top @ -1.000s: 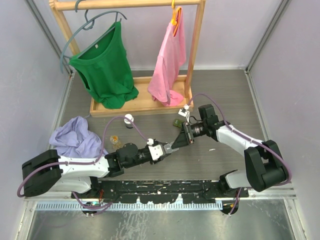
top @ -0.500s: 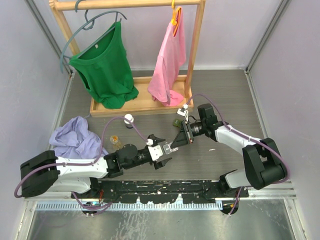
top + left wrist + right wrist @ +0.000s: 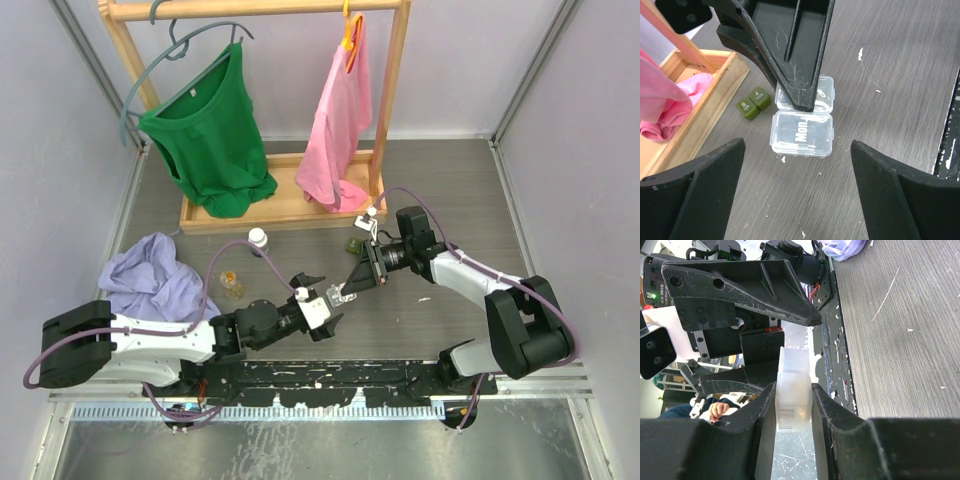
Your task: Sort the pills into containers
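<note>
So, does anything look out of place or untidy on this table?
Yes. A purple garment lies crumpled on the table at the left, while the green shirt and the pink shirt hang on the wooden rack.

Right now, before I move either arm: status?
Right gripper shut on clear pill box. Left gripper open, facing it, not touching. Dark green pill box on table nearby, clear of both.

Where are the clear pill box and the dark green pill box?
clear pill box (image 3: 801, 134), left wrist view, on the Mon. lid
dark green pill box (image 3: 753, 103), left wrist view, top face
</note>
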Motion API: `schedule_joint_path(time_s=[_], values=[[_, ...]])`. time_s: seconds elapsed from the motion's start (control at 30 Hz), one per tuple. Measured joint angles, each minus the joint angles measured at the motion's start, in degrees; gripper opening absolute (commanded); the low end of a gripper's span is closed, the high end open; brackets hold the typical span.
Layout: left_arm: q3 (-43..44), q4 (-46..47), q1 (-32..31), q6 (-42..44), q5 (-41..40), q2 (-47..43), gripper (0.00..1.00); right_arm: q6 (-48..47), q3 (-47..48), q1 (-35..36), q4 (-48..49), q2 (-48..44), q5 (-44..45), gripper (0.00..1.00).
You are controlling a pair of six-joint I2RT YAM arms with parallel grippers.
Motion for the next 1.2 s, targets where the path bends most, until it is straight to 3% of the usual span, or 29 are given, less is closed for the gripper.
schedule_joint_path(time_s=[0.07,0.47,1.1,1.2], values=[[0.0,-0.02,-0.35,0.66,-1.4,0.0,0.77,0.09,0.0,0.0,0.09,0.0,0.02,0.01],[1.86,-1.86,-1.31,2.14,-4.63,-0.35,0.71,0.09,-0.02,-0.02,0.13,0.17,0.07,0.01],[3.02,-5.09,-1.99,1.9,-4.72,-0.79,0.17,0.13,-0.11,-0.13,0.7,0.81,0.24,0.01],[3.17,-6.27,-1.99,1.01,-4.46,-1.44,0.12,0.13,-0.11,-0.11,0.68,0.81,0.22,0.01]])
